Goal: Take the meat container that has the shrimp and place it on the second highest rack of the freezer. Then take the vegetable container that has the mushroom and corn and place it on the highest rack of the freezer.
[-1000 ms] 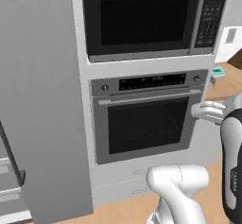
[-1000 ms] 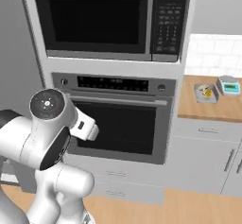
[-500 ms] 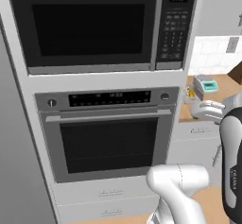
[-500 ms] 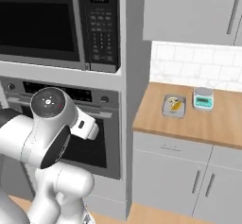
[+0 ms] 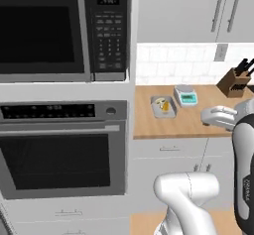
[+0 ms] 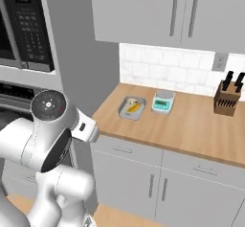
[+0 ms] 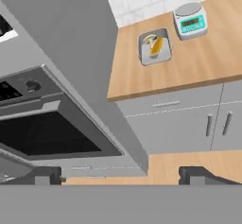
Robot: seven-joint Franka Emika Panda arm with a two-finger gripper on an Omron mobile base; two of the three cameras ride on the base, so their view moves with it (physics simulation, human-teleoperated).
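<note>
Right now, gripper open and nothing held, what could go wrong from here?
1. The vegetable container sits beside the kitchen scale; a wide approach by the open gripper could nudge the scale.
2. The container lies close to the tall oven cabinet side, so the arm may clip it when reaching.
3. The knife block stands farther along the counter; a sweep could hit it.

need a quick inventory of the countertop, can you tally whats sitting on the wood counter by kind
container with corn: 1
kitchen scale: 1
knife block: 1
total: 3
</note>
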